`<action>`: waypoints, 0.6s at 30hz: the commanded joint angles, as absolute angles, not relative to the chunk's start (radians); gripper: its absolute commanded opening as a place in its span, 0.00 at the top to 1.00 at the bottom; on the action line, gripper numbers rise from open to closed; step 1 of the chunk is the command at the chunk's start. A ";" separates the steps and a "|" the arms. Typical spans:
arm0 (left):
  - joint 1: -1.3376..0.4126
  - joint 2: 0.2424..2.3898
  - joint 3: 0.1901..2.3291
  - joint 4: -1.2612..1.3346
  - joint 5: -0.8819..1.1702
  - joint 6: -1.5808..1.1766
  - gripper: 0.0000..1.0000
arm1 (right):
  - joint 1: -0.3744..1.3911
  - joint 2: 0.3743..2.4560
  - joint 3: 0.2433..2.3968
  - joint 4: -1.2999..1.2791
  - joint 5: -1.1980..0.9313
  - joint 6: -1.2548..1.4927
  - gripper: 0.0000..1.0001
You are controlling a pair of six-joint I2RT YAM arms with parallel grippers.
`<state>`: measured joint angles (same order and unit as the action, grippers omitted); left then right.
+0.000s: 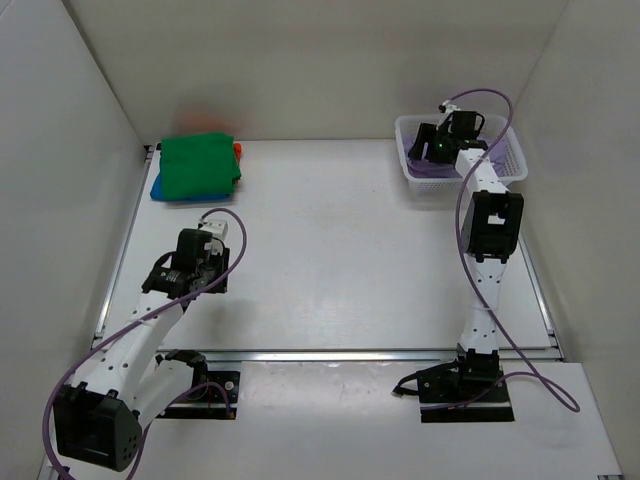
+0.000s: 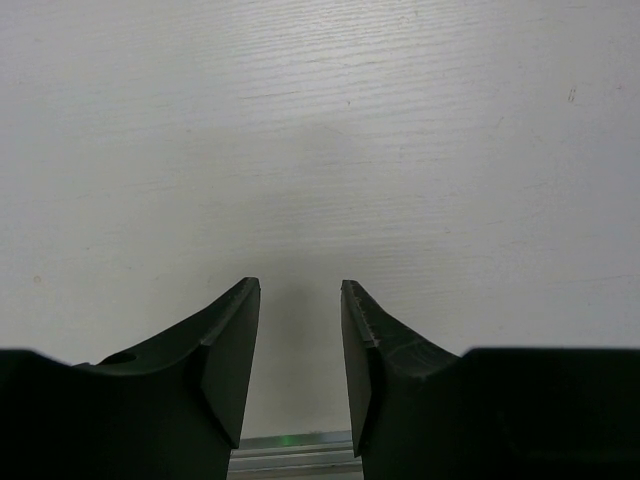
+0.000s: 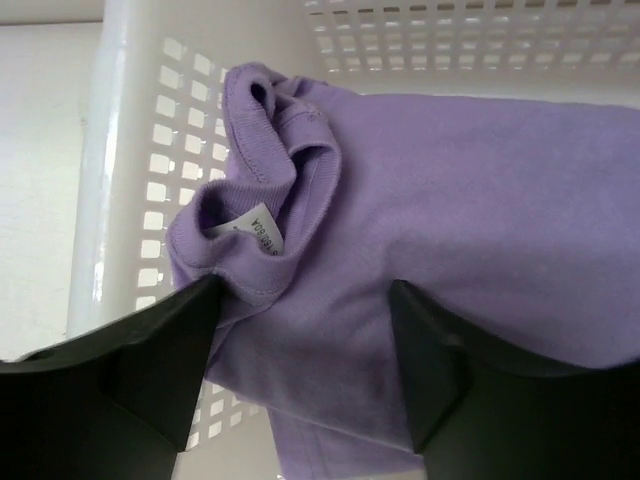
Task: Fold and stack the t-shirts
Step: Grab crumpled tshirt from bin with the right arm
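A lavender purple t-shirt (image 3: 450, 200) lies crumpled in the white mesh basket (image 3: 120, 150), its collar and tag (image 3: 250, 232) showing. My right gripper (image 3: 305, 290) is open and reaches down into the basket (image 1: 418, 128), its fingers on either side of a fold of the shirt near the collar. A folded stack sits at the far left of the table: a green t-shirt (image 1: 200, 165) on top, a blue one (image 1: 158, 187) under it, an orange-red edge (image 1: 238, 149) behind. My left gripper (image 2: 300, 290) is open and empty over bare table; it also shows in the top view (image 1: 215, 262).
White walls close in the table on the left, back and right. The basket stands at the far right corner. A metal rail (image 1: 330, 354) runs along the table's near edge, by the arm bases.
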<state>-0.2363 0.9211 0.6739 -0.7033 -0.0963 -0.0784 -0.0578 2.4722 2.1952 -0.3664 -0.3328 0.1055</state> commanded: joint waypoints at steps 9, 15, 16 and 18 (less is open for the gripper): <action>-0.236 0.905 0.667 -0.695 -0.098 -0.077 0.51 | -0.040 2.421 2.301 -0.351 -0.361 0.169 1.00; -0.241 0.913 0.669 -0.695 -0.092 -0.078 0.51 | -0.057 2.223 2.315 -0.318 -0.266 0.167 1.00; -0.242 0.911 0.672 -0.695 -0.092 -0.080 0.51 | -0.061 2.194 2.310 -0.307 -0.252 0.166 1.00; -0.250 0.913 0.669 -0.695 -0.097 -0.081 0.52 | -0.071 2.073 2.274 -0.279 -0.245 0.173 1.00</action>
